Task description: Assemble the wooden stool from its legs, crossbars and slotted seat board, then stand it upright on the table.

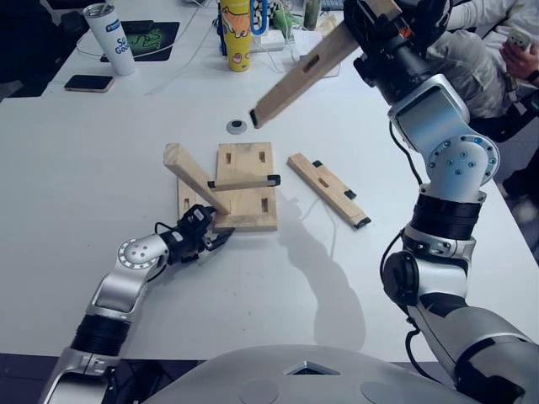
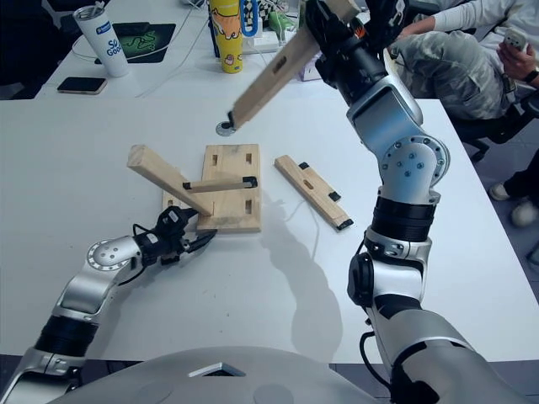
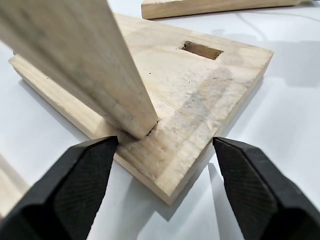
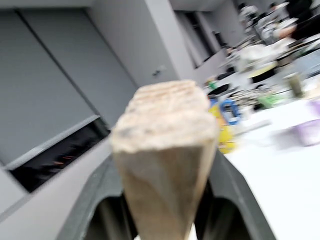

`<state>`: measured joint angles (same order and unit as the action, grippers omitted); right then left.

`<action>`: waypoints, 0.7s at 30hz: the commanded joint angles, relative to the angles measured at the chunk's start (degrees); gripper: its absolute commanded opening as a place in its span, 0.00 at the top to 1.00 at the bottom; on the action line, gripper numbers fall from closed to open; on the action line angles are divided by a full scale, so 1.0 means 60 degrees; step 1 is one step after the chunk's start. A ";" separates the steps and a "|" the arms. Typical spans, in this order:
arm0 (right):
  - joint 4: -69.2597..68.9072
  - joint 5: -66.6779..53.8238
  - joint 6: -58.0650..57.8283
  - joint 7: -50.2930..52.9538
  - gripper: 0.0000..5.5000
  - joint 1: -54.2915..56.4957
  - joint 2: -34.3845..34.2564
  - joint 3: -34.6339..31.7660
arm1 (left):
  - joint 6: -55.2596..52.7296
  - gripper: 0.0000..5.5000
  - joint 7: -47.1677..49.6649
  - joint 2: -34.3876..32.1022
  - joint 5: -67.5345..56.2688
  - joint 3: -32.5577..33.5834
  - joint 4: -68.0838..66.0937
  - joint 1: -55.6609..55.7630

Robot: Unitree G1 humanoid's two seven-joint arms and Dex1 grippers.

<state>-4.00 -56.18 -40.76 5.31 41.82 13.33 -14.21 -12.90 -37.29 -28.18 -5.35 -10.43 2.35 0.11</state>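
The slotted seat board (image 1: 247,187) lies flat mid-table. One wooden leg (image 1: 194,175) stands tilted in the slot at its near left corner, and a crossbar (image 1: 244,182) with a black end juts from that leg above the board. My left gripper (image 1: 221,240) is open at the board's near left corner, its black fingertips (image 3: 82,180) on either side of the corner (image 3: 170,170) just below the leg's foot. High over the table's far side, my right gripper (image 1: 370,29) is shut on a second wooden leg (image 1: 305,74) that slants down toward the board. A third leg (image 1: 328,189) lies flat to the board's right.
A small round metal piece (image 1: 236,127) sits just beyond the board. Along the far edge stand a white tumbler (image 1: 110,37), a yellow bottle (image 1: 237,34), a phone (image 1: 88,82) and a black mat (image 1: 152,38). A seated person's sleeve and hands show at the far right.
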 commanded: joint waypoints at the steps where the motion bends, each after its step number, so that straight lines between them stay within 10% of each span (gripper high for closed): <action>1: -0.0473 0.0856 -0.0748 0.0258 0.81 -0.0285 0.0547 0.0418 | 0.0046 0.36 0.0461 0.0832 0.0304 -0.0418 -0.0399 0.0526; 21: -0.1261 0.1168 -0.2416 0.0816 0.81 -0.1442 -0.0289 -0.0016 | 0.0292 0.36 0.1033 0.1553 0.0515 -0.0432 -0.0841 0.0789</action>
<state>-10.70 -50.60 -56.95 11.79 34.76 12.04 -15.13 -11.29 -31.04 -18.69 -2.78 -13.17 -1.97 4.42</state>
